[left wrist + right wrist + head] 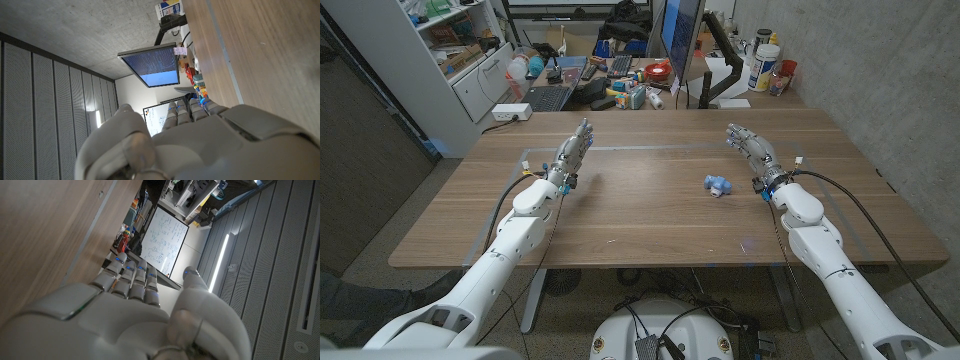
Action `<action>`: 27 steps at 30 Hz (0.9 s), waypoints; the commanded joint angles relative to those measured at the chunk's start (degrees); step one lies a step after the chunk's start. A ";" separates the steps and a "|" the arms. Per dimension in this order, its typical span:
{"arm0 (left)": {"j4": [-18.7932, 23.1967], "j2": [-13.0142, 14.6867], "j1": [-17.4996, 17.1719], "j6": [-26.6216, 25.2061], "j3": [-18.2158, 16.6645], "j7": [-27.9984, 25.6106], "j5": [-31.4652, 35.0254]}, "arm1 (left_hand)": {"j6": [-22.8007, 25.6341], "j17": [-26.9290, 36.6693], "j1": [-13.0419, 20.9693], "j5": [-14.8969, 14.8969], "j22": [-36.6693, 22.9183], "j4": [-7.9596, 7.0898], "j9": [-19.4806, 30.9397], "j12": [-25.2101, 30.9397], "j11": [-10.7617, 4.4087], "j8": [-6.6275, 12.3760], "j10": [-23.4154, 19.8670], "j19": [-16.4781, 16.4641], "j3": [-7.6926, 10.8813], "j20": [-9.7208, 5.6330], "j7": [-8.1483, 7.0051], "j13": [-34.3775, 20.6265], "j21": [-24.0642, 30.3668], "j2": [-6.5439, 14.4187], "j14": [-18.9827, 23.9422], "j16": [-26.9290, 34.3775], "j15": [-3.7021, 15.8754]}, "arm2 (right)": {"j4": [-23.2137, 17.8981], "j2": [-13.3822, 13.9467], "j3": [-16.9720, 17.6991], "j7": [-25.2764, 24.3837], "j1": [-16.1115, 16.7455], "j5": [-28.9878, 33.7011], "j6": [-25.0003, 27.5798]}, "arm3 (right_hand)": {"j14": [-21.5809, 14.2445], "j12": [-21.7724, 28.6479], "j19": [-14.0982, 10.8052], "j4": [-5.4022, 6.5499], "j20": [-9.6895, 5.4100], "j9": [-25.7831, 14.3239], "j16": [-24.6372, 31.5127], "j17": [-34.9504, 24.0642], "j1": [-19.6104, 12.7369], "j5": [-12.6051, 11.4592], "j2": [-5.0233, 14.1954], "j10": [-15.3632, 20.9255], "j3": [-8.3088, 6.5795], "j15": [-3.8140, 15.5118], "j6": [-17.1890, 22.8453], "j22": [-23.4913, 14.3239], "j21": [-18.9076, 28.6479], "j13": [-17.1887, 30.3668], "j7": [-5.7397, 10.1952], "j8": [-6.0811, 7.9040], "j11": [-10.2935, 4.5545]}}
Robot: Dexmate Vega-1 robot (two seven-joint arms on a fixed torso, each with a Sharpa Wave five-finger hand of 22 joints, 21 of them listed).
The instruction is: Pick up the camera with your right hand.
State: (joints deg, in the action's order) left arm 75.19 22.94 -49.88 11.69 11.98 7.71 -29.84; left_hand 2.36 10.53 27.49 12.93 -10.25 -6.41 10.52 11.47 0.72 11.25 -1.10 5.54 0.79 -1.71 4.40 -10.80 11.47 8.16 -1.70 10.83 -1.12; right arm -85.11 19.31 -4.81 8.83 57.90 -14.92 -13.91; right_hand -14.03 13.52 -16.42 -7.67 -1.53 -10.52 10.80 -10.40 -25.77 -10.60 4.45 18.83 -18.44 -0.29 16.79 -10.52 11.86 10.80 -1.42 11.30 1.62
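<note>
In the head view, the wooden table (650, 215) takes the middle of the frame. The camera (718, 185), a small blue and white object, lies on the table right of the centre of the frame. Nothing touches it.

The right hand (752, 148) is in the right part of the frame, a little above and to the right of the camera, near it but apart from it. Its fingers (737, 134) reach toward the upper left and lie close side by side, lightly bent, and they hold nothing. In the right wrist view the palm of the right hand (125, 320) is at the bottom of the frame, the fingers (132, 277) are pressed together in a row and the thumb stands apart from them. A whiteboard (162, 240) shows beyond the fingers.

The left hand (572, 152) is in the left part of the head view, well apart from the camera. Its fingers (583, 132) point toward the top of the frame, straight and close together, and they hold nothing. In the left wrist view the left hand (200, 140) shows its palm in the lower part of the frame, with a lit monitor (152, 65) beyond it.

At the top of the head view, behind the table, there is a cluttered desk with a laptop (552, 95) and a monitor (680, 30).
</note>
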 commanded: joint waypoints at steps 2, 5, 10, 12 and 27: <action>0.23 0.13 -0.12 -0.24 0.06 -0.34 0.24 | 0.63 0.12 0.44 0.25 -0.29 -0.32 0.14 0.35 -0.12 0.19 -0.09 0.26 -0.04 0.22 0.09 -0.23 0.35 0.11 0.42 0.22 -0.12 | -1.88 0.71 -0.20 -1.33 1.64 1.59 0.29 | -0.07 -0.16 -0.49 -0.18 0.07 -0.31 0.03 -0.14 -0.55 -0.24 -0.19 0.19 -0.12 0.29 0.48 -0.10 0.03 0.11 0.27 0.22 -0.27; 0.06 0.04 0.08 -0.19 0.21 -0.21 0.32 | 0.66 0.12 0.44 0.24 -0.29 -0.31 0.14 0.36 -0.14 0.19 -0.12 0.25 -0.04 0.24 0.06 -0.23 0.35 0.11 0.45 0.22 -0.09 | -2.35 0.89 -0.15 -1.58 2.06 1.92 0.11 | -0.06 -0.22 -0.50 -0.20 0.05 -0.31 0.02 -0.15 -0.61 -0.25 -0.21 0.08 -0.14 0.35 0.50 -0.11 0.03 0.11 0.29 0.21 -0.21; -0.63 -0.27 0.60 -0.01 0.49 0.25 0.31 | 0.65 0.12 0.44 0.24 -0.30 -0.31 0.14 0.36 -0.25 0.18 -0.15 0.27 -0.04 0.27 0.04 -0.23 0.35 0.11 0.51 0.24 -0.13 | -3.50 1.27 -0.04 -1.94 2.78 2.31 0.43 | -0.06 -0.22 -0.52 -0.22 0.03 -0.31 0.02 -0.16 -0.65 -0.26 -0.22 0.11 -0.16 0.32 0.53 -0.11 0.03 0.12 0.34 0.21 -0.18; -0.89 -0.40 0.79 0.05 0.57 0.44 0.26 | 0.68 0.12 0.43 0.24 -0.30 -0.31 0.14 0.37 -0.29 0.18 -0.17 0.27 -0.04 0.27 0.04 -0.23 0.35 0.11 0.50 0.23 -0.13 | -3.83 1.36 0.02 -1.96 3.02 2.33 0.40 | -0.09 -0.25 -0.52 -0.23 0.03 -0.32 0.03 -0.17 -0.68 -0.26 -0.23 0.07 -0.18 0.32 0.49 -0.11 0.02 0.12 0.40 0.19 -0.42; -1.22 -0.46 0.91 0.10 0.45 0.72 0.07 | 0.74 0.13 0.43 0.23 -0.30 -0.31 0.14 0.36 -0.30 0.17 -0.22 0.39 -0.03 0.46 0.03 -0.23 0.30 0.11 0.54 0.22 -0.16 | -6.16 2.58 -0.02 -2.42 4.22 3.90 0.80 | -0.08 -0.30 -0.55 -0.32 0.03 -0.33 0.02 -0.22 -0.91 -0.30 -0.23 0.10 -0.31 0.34 0.36 -0.12 0.01 0.13 0.49 0.09 -0.46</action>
State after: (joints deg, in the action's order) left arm 74.33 22.59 -49.12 11.56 12.47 8.30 -29.66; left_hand 2.67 10.52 27.49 12.93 -10.25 -6.40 10.52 11.47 0.72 11.25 -1.10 5.54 0.79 -1.72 4.08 -10.79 11.47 8.16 -1.70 10.83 -1.12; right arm -89.74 21.02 -4.81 6.89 61.29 -12.31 -13.34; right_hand -14.03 13.52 -16.42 -7.67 -1.53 -10.52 10.80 -10.55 -26.05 -10.60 4.16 18.83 -18.44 -0.29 17.09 -10.52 11.86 10.78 -1.12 11.31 1.63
